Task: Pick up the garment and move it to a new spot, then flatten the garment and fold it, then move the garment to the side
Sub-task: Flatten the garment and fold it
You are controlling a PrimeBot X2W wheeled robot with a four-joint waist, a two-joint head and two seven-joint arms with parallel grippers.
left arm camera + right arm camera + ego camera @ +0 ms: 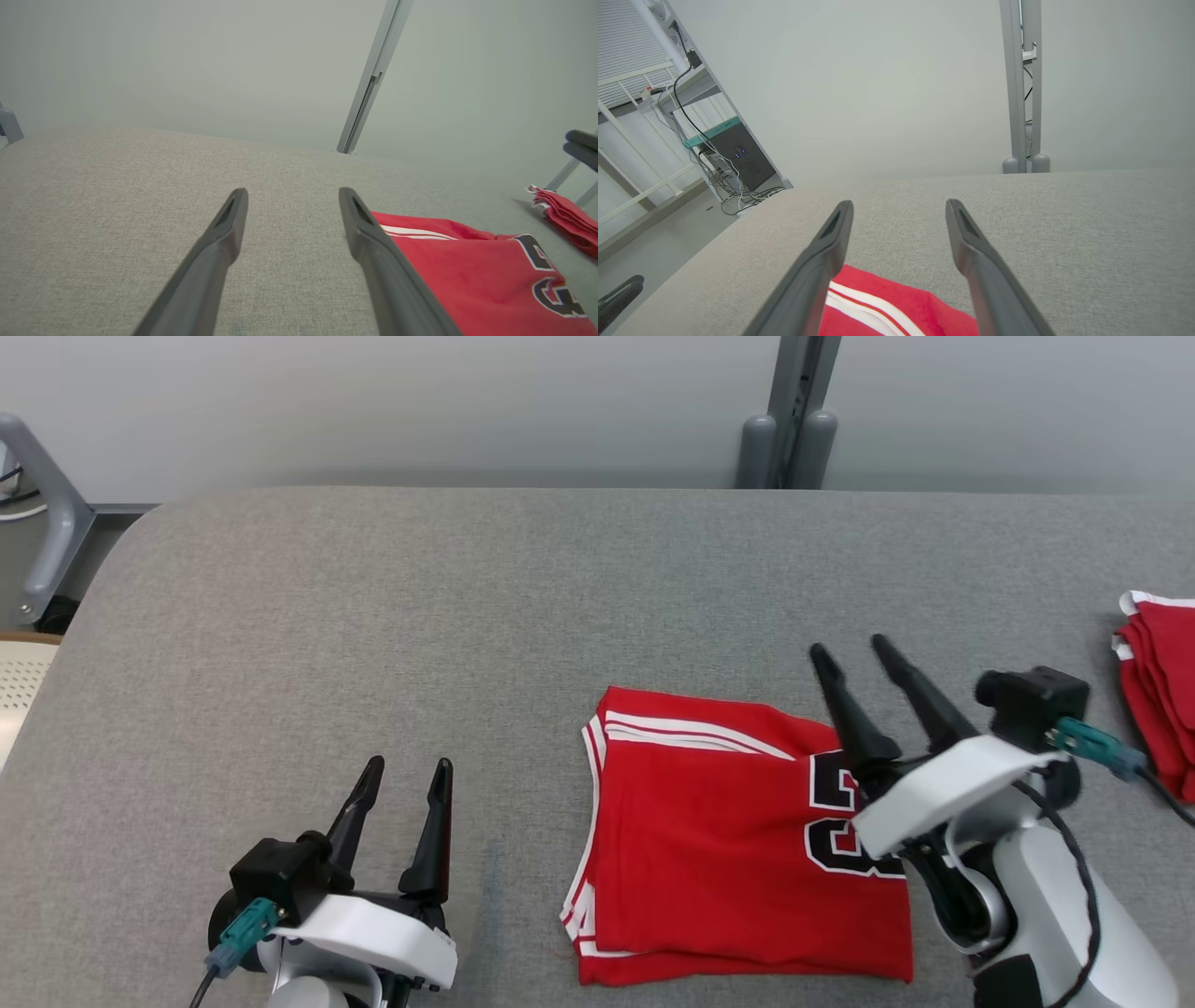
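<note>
You had the folded red garment (719, 840) lying flat on the grey counter (373, 616), right of centre. Your right fingers (848, 709) stood spread wide and empty over its numbered right edge. Your left fingers (436, 821), equally wide, held nothing off to its left.

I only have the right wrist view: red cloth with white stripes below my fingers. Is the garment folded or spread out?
Observer: Folded. The head view shows the garment as a compact rectangle on the table, with a number patch facing up.
Operator: Where is the other arm?
Observer: The left gripper is open over bare table, left of the garment and apart from it.
Operator: Anything on my right?
Observer: Yes, a red pile with white trim sits at the head view's right edge.
</note>
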